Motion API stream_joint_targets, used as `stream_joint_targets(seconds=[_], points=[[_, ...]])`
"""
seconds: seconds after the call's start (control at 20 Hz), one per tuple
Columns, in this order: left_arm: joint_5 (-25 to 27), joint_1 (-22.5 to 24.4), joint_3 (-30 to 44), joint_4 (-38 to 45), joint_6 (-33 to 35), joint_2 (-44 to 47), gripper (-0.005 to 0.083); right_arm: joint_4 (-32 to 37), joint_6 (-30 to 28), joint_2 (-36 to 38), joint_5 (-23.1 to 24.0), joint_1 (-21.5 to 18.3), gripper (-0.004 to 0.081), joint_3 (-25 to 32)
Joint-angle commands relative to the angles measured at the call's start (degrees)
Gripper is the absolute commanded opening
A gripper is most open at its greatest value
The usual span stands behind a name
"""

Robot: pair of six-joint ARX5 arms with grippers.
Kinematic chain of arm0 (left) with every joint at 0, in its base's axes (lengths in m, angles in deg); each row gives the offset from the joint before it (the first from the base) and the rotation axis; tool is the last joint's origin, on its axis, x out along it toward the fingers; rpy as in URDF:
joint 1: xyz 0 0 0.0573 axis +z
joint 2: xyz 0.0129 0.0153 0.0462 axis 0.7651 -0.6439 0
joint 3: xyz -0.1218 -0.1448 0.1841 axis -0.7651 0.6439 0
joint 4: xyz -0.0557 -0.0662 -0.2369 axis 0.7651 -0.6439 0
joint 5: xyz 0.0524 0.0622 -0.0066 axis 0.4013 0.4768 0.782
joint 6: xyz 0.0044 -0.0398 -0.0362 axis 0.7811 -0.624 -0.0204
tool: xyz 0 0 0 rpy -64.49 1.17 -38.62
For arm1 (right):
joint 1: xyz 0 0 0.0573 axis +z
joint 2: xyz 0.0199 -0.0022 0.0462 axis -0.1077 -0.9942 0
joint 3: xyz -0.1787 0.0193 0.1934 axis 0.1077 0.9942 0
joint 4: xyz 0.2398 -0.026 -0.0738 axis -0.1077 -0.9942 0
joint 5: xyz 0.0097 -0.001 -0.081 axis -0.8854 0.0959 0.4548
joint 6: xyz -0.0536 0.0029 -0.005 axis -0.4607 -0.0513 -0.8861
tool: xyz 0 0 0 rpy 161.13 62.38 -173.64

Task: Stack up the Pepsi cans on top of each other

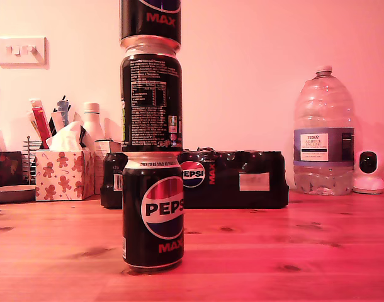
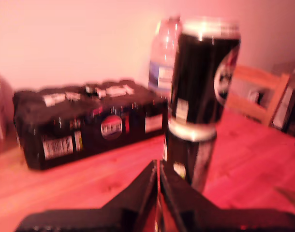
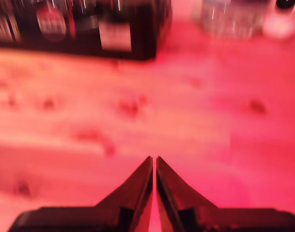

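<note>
Three black Pepsi cans stand in one upright column on the wooden table (image 1: 293, 251) in the exterior view. The bottom can (image 1: 153, 214) shows its globe logo, the middle can (image 1: 151, 104) its white text, and the top can (image 1: 151, 19) is cut off by the frame's upper edge. In the first wrist view one can (image 2: 203, 77) rests on another (image 2: 188, 162), just beyond my first gripper (image 2: 158, 164), which is shut with nothing in it. My second gripper (image 3: 154, 159) is shut over bare table and holds nothing. Neither gripper shows in the exterior view.
A black shrink-wrapped multipack (image 1: 236, 179) lies behind the column, with a large water bottle (image 1: 323, 135) and a small white camera (image 1: 369, 171) at the exterior view's right. A patterned tissue box (image 1: 63, 173) and a utensil holder (image 1: 44, 126) stand at that view's left.
</note>
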Motion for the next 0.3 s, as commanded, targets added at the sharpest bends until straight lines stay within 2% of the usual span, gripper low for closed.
stream_joint_targets(seconds=[0.0,0.25], points=[[0.0,0.0,0.8,0.3,-0.3,0.6,-0.0016,0.0,0.2,-0.2,0.1,-0.1,-0.0013,0.6],[0.2,0.0,0.8,-4.5,-0.3,0.7,-0.0016,0.0,0.2,-0.2,0.1,-0.1,-0.0013,0.6]])
